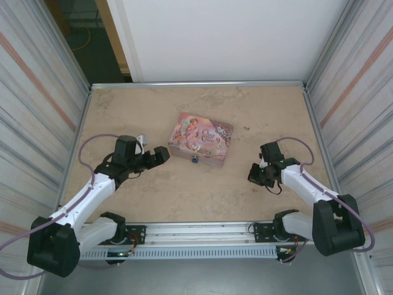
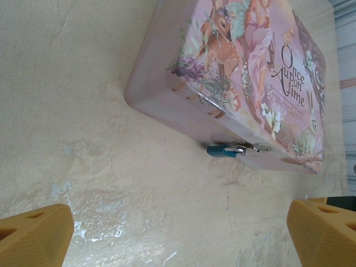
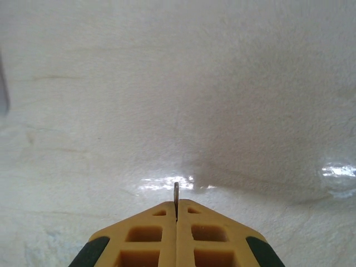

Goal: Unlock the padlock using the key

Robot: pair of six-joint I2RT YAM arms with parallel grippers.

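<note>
The blue padlock (image 2: 221, 150) hangs by its silvery shackle from the clasp on the near side of the pink tin (image 2: 253, 83); from above it is a dark speck (image 1: 194, 159) on the tin (image 1: 201, 139). My left gripper (image 1: 164, 153) stands open just left of the tin, its orange fingertips (image 2: 33, 236) wide apart at the frame's bottom corners, with bare table between them. My right gripper (image 3: 176, 208) is shut on the key (image 3: 176, 192), a thin metal sliver poking out between the tips. That gripper (image 1: 254, 173) sits low over the table, right of the tin.
The tin lies mid-table with its illustrated lid up. Corrugated metal walls (image 1: 37, 110) enclose the table on both sides, and a metal rail (image 1: 196, 230) runs along the near edge between the arm bases.
</note>
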